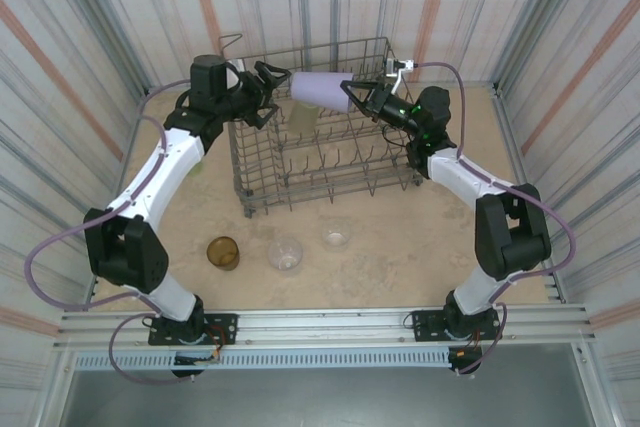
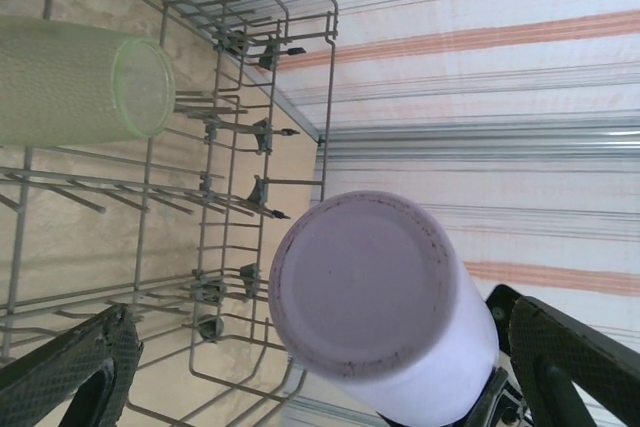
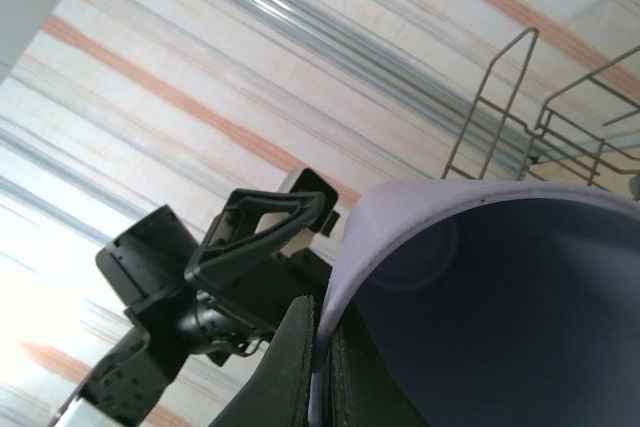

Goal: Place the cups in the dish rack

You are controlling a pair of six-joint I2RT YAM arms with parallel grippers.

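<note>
The lavender cup hangs on its side above the dish rack. It is held only by the right tool, which is closed on the rim with one finger inside the mouth and one outside. That is a thin pinch on a smooth wall, so the cup could pivot or slide free. If the right tool lets go before the other side has a grip, the cup would drop onto the tines. There it could strike the yellow-green cup standing upside down in the rack.

The left tool is spread wide at the cup's base. From its wrist camera the base seems to lie between the fingers without touching them. Closing off-centre on the round base could squirt the cup sideways.
</note>
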